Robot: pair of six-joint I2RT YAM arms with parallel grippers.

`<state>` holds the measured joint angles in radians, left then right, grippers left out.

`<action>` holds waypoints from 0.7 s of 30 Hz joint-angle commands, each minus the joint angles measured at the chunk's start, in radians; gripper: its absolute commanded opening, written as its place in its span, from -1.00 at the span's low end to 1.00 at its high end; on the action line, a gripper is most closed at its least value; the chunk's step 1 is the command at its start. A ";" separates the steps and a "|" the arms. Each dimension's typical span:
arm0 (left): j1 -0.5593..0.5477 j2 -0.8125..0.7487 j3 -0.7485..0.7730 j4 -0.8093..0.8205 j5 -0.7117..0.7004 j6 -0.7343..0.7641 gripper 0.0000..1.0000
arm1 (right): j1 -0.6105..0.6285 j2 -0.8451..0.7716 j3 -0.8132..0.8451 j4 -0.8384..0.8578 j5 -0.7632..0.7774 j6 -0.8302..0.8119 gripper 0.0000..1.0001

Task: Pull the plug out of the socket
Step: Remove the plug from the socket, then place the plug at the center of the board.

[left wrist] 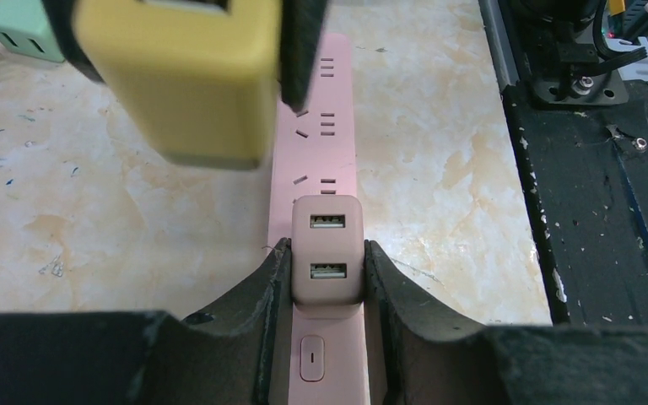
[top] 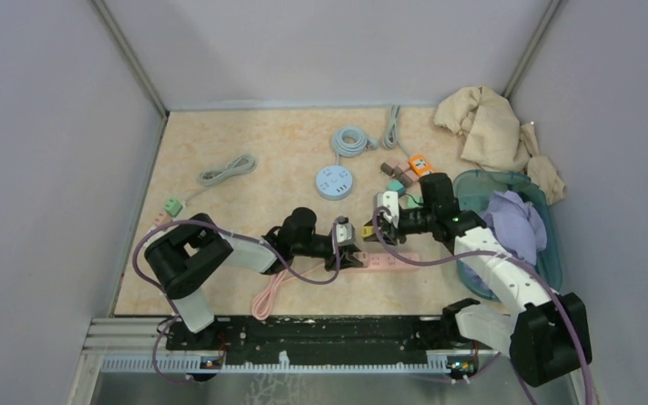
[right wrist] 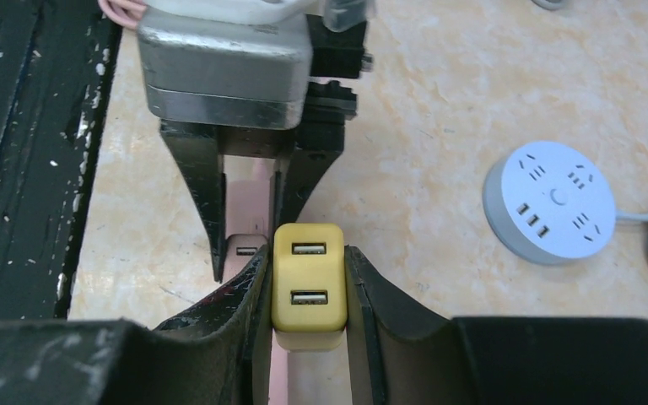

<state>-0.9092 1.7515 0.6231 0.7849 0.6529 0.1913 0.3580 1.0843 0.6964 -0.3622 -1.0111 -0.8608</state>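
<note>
So the pink strip (top: 392,260) lay with its long axis running left to right, along the near edge of the table (top: 219,219). The left gripper (left wrist: 327,253) was pinching the pink plug (left wrist: 327,221), which sat seated on the strip, USB ports facing up and lined along its length. The right gripper (right wrist: 306,257) was clamped tight on the yellow plug (right wrist: 308,287), ports up too, and it looked lifted well above the strip.

Black joints, white shells, purple cables (top: 137,253) on left arm (top: 249,253) and right arm (top: 506,274) — scuffed black jaws.
</note>
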 commanded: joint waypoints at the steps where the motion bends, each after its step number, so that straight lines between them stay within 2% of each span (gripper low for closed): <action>1: -0.007 0.000 -0.038 -0.117 -0.060 -0.050 -0.25 | -0.056 -0.041 0.045 0.073 -0.024 0.063 -1.00; 5: -0.008 -0.034 -0.018 -0.112 -0.081 -0.080 0.26 | -0.088 -0.041 0.040 0.109 0.004 0.111 -1.00; 8: -0.009 -0.060 0.011 -0.134 -0.090 -0.090 0.47 | -0.119 -0.038 0.033 0.151 0.024 0.173 -1.00; 13: -0.007 -0.132 0.035 -0.161 -0.106 -0.099 0.65 | -0.186 -0.036 0.009 0.270 0.065 0.308 -1.00; 16: -0.005 -0.195 0.067 -0.247 -0.137 -0.093 0.69 | -0.235 -0.018 -0.008 0.346 0.082 0.407 -1.00; 18: 0.004 -0.247 0.115 -0.353 -0.145 -0.083 0.70 | -0.267 0.005 -0.009 0.384 0.092 0.469 -1.00; 21: 0.038 -0.310 0.236 -0.618 -0.164 -0.071 0.71 | -0.292 0.049 0.003 0.409 0.113 0.537 -1.00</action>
<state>-0.9028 1.5295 0.7200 0.4557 0.5220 0.1070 0.0994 1.0882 0.6930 -0.0700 -0.9222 -0.4706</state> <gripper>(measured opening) 0.849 0.302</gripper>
